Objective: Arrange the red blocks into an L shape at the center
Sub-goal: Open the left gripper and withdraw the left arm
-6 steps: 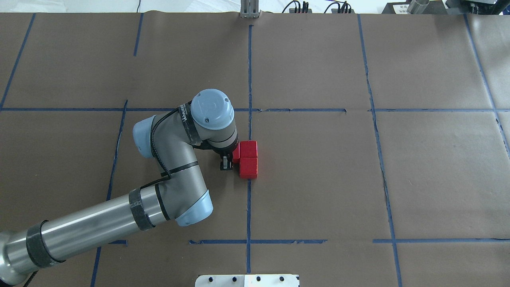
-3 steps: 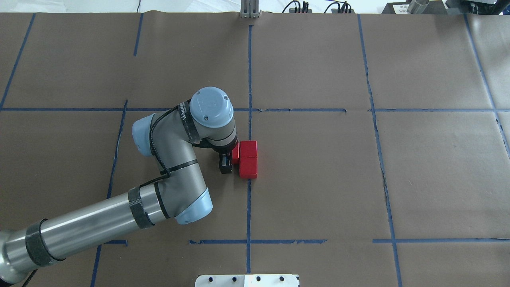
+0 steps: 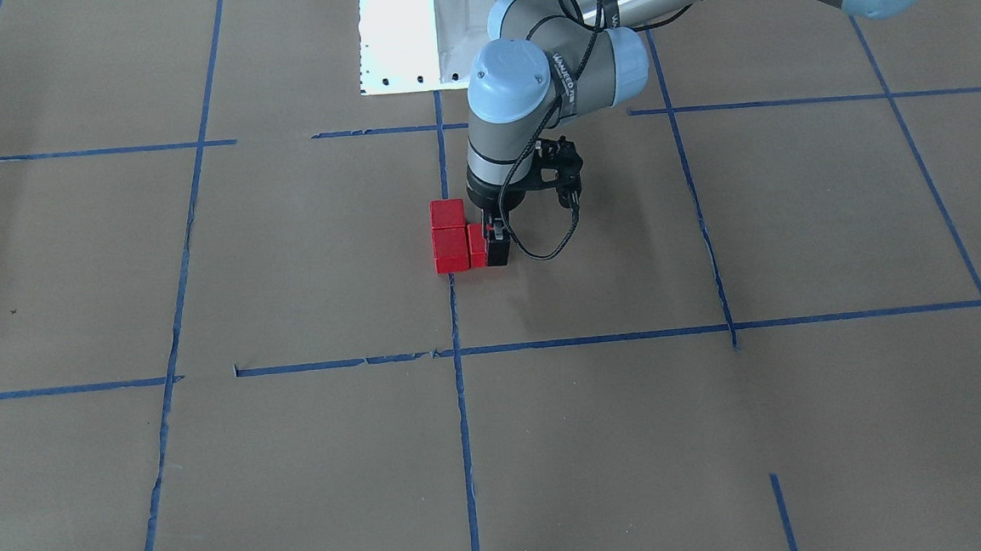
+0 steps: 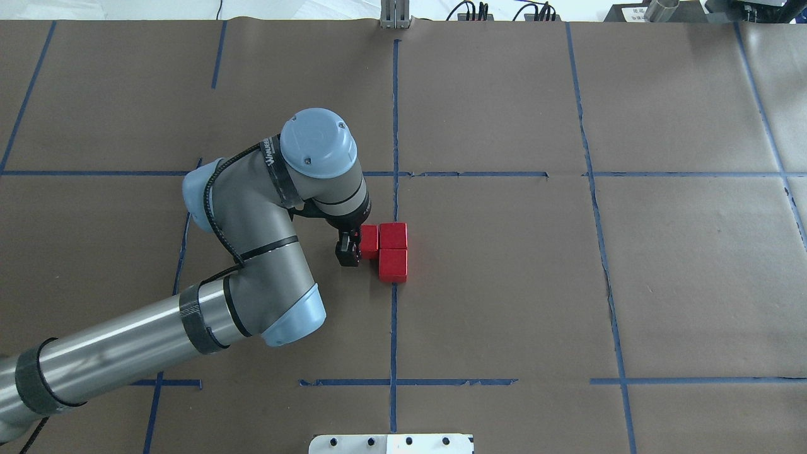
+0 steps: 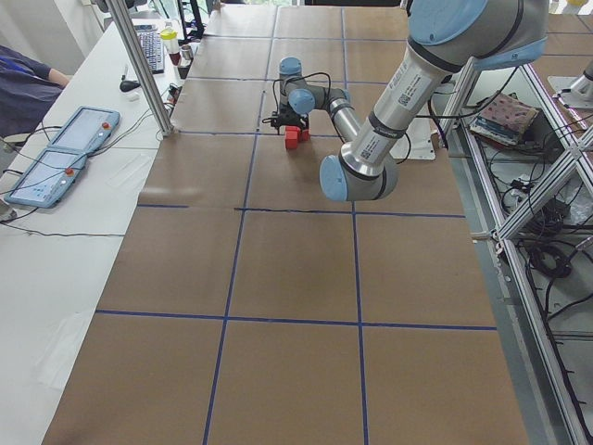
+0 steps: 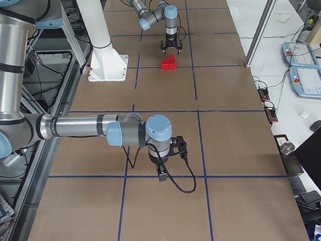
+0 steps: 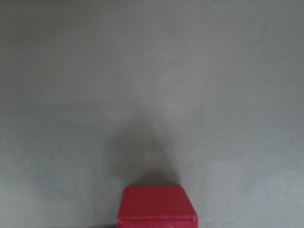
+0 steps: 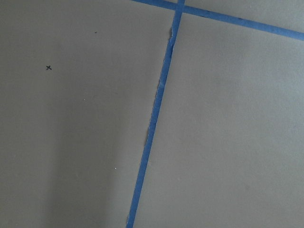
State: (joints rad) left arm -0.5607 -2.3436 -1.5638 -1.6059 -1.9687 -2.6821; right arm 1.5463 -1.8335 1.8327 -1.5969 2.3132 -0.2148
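L looks nearly set at the center (image 4: 492,277), left gripper (image 4: 350,250) by third red block (image 4: 369,241)
Jaws are open (one black finger (image 4: 346,254) shows, just left of it); the block sits beside two red blocks (image 4: 393,252) on the blue tape line (image 4: 393,328), so a straight lift seems safest.

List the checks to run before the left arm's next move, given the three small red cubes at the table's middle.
1. L shape formed: ok. Two small matte red cubes lie in line on the vertical blue tape line; the third red cube sits flush on the farther one's left.
2. Centred: ok. All lie at the middle of the brown paper-covered table.
3. Cube released: ok. The left gripper is open; the third cube rests on the paper.
4. Finger clearance: cannot tell. One black finger looks close beside that cube.
5. Other arm clear: ok. The right gripper hangs far from the cubes.
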